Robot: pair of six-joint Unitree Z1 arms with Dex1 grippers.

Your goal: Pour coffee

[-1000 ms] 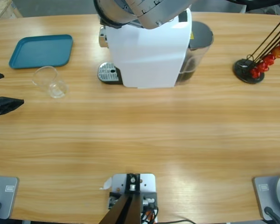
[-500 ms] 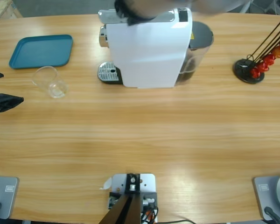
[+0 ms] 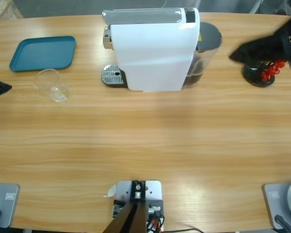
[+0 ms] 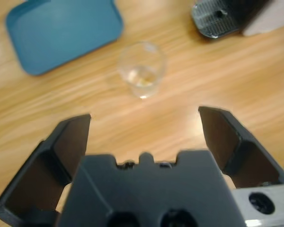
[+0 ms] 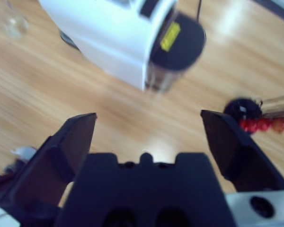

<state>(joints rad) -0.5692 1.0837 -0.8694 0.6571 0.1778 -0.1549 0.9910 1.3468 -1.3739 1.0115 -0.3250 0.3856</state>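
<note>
Gone from above the coffee machine point(image 3: 153, 51): your right pincer point(image 3: 254, 48) now sits by the capsule rack point(image 3: 262, 73), jaws wide, empty. Left pincer point(image 4: 144, 123) also wide open, empty, near the glass cup point(image 4: 142, 68) beside the teal tray point(image 4: 61, 30) on the bench point(image 3: 145, 141). No coffee visible anywhere.

Wooden counter point(image 3: 145, 141): teal tray point(image 3: 42, 52), glass cup point(image 4: 141, 69) ahead of left jaws, white coffee machine point(image 3: 153, 48), capsule rack point(image 3: 259, 73).

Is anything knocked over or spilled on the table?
Nothing spilled. The small clear glass cup stands upright beside the blue tray, not under the white coffee machine.
</note>
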